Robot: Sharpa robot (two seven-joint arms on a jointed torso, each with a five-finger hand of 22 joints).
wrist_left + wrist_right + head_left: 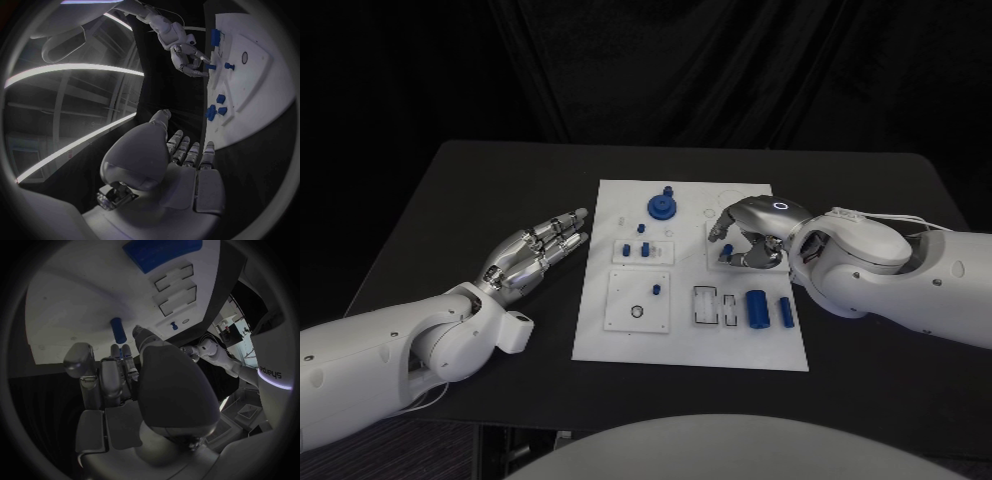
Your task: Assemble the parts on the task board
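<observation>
On the table, the board lies central with blue parts on it. Right hand curls over the board's right side, hiding what lies beneath; whether it grips anything, I cannot tell. Left hand lies flat, fingers apart, just left of the board, holding nothing.

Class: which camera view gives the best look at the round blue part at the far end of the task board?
The head view: the round blue part shows whole, from above, on the task board. The left wrist view shows it small and side-on. In the right wrist view I cannot identify it.
</observation>
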